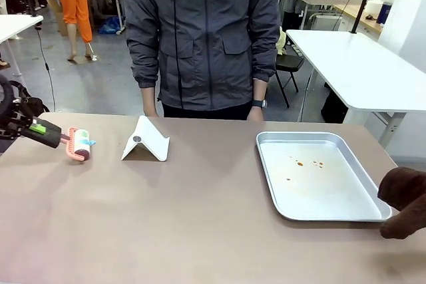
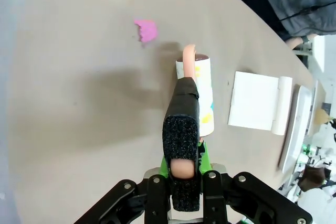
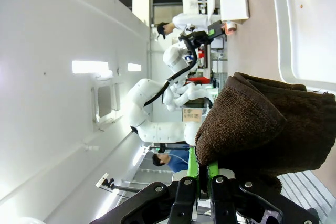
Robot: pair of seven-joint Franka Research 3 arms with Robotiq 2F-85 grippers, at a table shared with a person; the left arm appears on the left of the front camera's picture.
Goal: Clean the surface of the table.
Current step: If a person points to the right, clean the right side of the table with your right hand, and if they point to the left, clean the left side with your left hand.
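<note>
The brownish table (image 1: pixel 200 224) spreads across the front view. At its left edge my left gripper (image 1: pixel 46 132) is shut on the pink handle of a lint roller (image 1: pixel 80 144), whose roll lies on the tabletop. In the left wrist view the handle sits between the black fingers (image 2: pixel 181 135) and the roller (image 2: pixel 202 93) points away. A small pink scrap (image 2: pixel 146 30) lies just beyond it. At the table's right edge my right gripper (image 3: pixel 205 174) is shut on a dark brown cloth (image 1: pixel 406 201) that hides its fingers.
A silver tray (image 1: pixel 303 136) with small brown stains lies at the right, next to the cloth. A white folded stand (image 1: pixel 145 141) sits right of the roller. A person (image 1: pixel 203 38) stands at the far edge. White tables stand behind.
</note>
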